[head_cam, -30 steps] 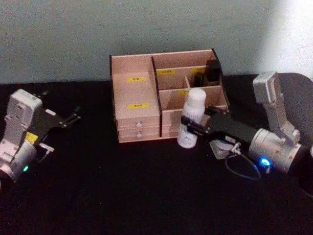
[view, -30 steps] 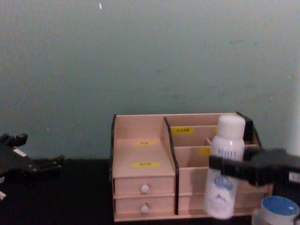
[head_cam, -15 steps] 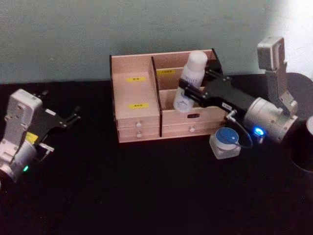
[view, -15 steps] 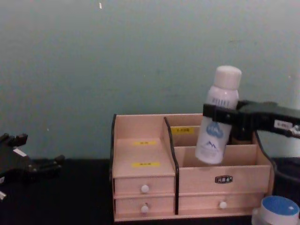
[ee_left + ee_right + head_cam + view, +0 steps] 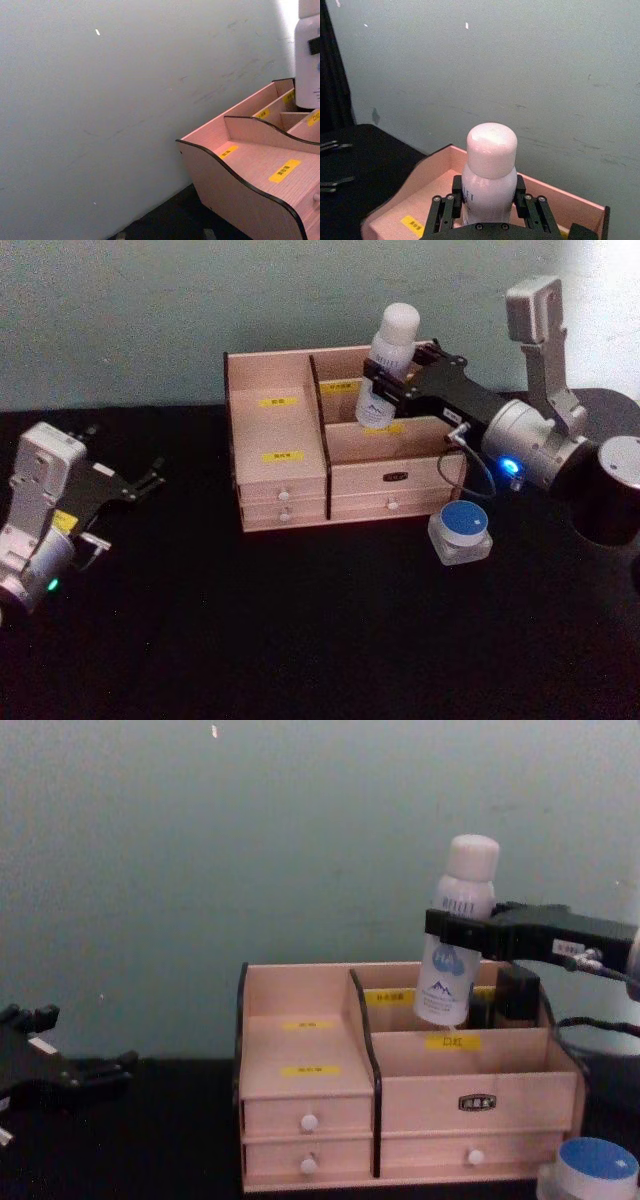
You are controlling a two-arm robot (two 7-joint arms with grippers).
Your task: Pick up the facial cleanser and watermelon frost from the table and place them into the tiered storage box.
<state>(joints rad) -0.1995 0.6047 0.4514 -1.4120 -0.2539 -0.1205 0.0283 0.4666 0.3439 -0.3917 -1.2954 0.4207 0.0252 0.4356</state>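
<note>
Right tool clamps facial cleanser above tiered storage box — left tool idle, spread.

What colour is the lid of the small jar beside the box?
Blue; the jar lid shows best in the head view.

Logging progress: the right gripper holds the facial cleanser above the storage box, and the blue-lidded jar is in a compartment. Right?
No: the head view shows the watermelon frost on the table, in front of the tiered storage box. The right gripper does hold the facial cleanser above it.
</note>
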